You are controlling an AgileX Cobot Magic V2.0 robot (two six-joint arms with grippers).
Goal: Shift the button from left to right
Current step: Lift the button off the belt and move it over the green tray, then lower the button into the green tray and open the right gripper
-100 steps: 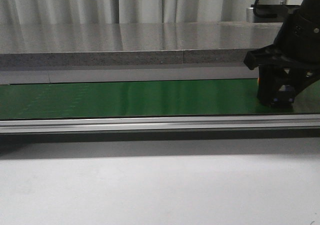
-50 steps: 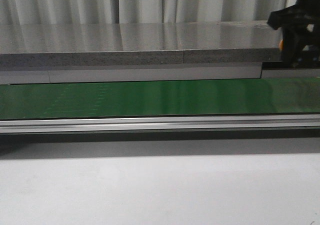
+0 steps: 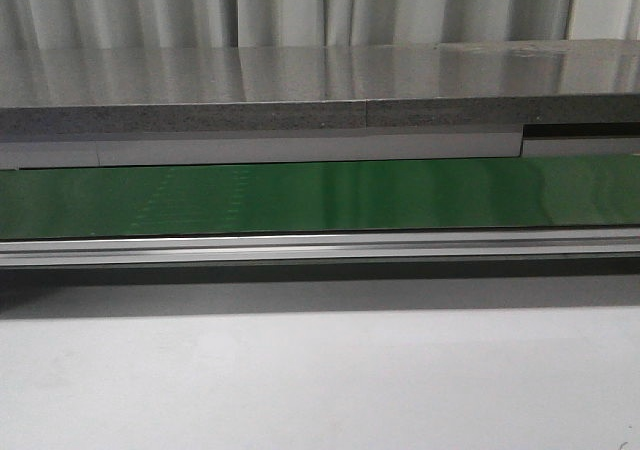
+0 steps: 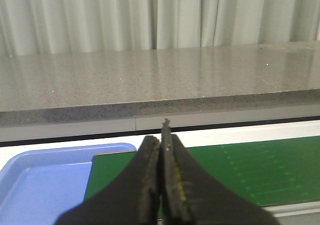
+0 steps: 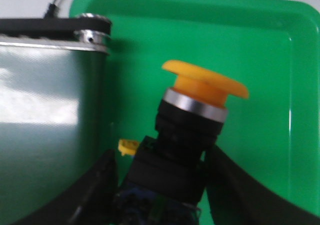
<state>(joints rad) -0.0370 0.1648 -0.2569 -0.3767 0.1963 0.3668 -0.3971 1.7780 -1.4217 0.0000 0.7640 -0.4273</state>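
Observation:
The button (image 5: 192,115) shows only in the right wrist view: a yellow-orange mushroom cap on a silver ring and a black blocky body. My right gripper (image 5: 165,185) is shut on its body, a dark finger on each side. It holds the button tilted above a green tray (image 5: 270,45), beside the end of the conveyor (image 5: 45,125). My left gripper (image 4: 162,140) is shut and empty, over the green belt (image 4: 250,170) near a blue tray (image 4: 40,180). Neither gripper nor the button shows in the front view.
The green belt (image 3: 320,195) runs across the front view behind an aluminium rail (image 3: 320,245). A grey stone counter (image 3: 300,90) and curtains lie behind it. The belt's end roller (image 5: 92,35) sits next to the green tray.
In the front view my right gripper rose from the belt's right end with the button, moved up and right, and has left the view.

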